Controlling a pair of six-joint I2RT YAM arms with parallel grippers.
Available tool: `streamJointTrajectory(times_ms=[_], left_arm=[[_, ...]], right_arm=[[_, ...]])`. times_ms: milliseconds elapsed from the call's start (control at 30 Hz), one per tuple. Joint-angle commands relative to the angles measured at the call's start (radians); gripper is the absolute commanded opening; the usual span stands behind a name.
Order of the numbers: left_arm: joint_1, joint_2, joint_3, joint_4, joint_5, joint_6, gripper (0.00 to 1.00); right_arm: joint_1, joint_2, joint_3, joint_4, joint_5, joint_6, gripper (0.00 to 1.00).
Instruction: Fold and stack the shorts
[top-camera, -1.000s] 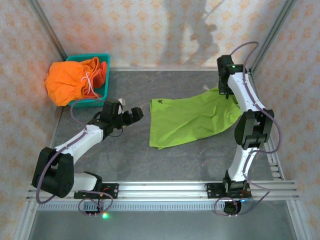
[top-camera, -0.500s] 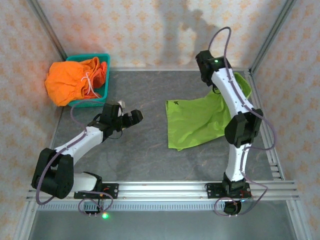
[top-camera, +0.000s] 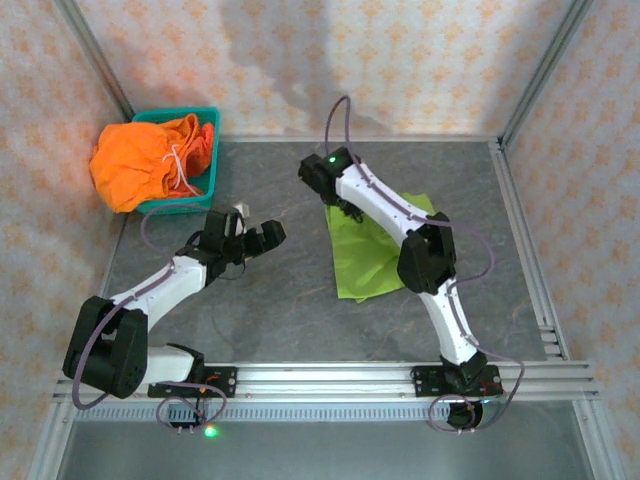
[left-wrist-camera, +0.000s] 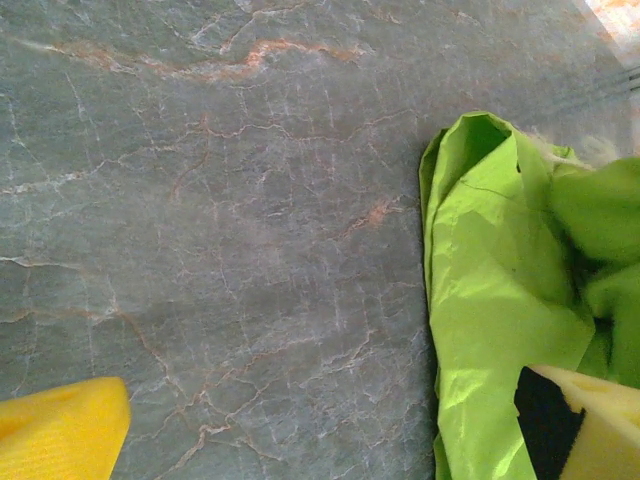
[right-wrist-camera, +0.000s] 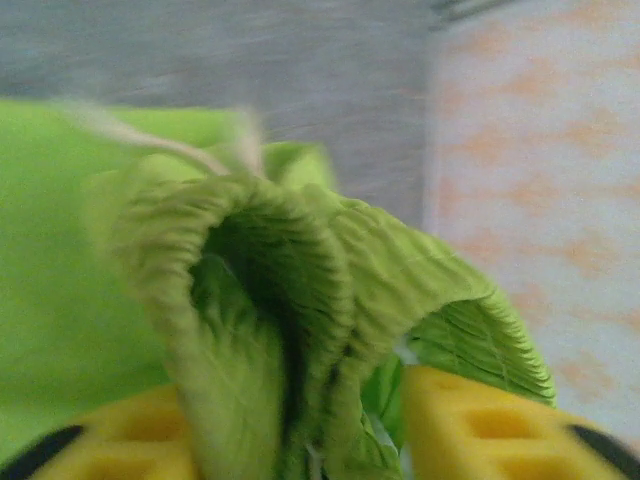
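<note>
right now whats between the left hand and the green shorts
Nothing but bare table separates the left hand from the green shorts; the top view shows it, and the left wrist view too.

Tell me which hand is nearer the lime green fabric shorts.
Right. The right hand is at the lime green fabric shorts' far edge, cloth bunched between its fingers; the left hand hangs left of them, apart.

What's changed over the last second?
The right gripper swept left across the table, dragging an edge of the lime green shorts over so they lie folded; fabric sits between its fingers. The left gripper, open, the orange shorts and basket stayed put.
</note>
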Motion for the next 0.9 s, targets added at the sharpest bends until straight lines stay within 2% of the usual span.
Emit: streamJointTrajectory(times_ms=[0,67,133,233,300,400,600,733,867], left_arm=[[-0.012,-0.002,-0.022,0.058,-0.019,-0.028,1.0],[-0.012,-0.025,-0.03,0.071,-0.032,-0.041,1.0],[-0.012,-0.048,-0.028,0.072,-0.038,-0.051,1.0],[-0.016,-0.05,0.009,0.075,0.001,-0.065,1.0],[-0.042,-0.023,0.062,0.06,0.024,-0.064,1.0],[-0.124,0.048,0.168,0.01,0.025,-0.047,0.99],[-0.278,0.255,0.383,-0.102,0.01,-0.067,0.93],[-0.351,0.397,0.485,-0.14,-0.005,-0.09,0.9],[-0.383,0.521,0.56,-0.145,-0.008,-0.111,0.86]], right_arm=[[0.02,-0.161,-0.154,0.316,-0.609,0.091,0.69],[0.012,-0.295,-0.324,0.562,-0.896,0.147,0.75],[-0.008,-0.411,-0.441,0.687,-1.006,0.183,0.81],[-0.056,-0.569,-0.568,0.703,-0.953,0.169,0.93],[-0.099,-0.649,-0.649,0.685,-0.873,0.147,0.98],[-0.166,-0.698,-0.757,0.643,-0.814,0.131,0.98],[-0.236,-0.763,-0.977,0.768,-0.899,0.196,0.98],[-0.26,-0.802,-1.024,0.742,-0.785,0.189,0.99],[-0.302,-0.841,-1.058,0.714,-0.714,0.152,1.0]])
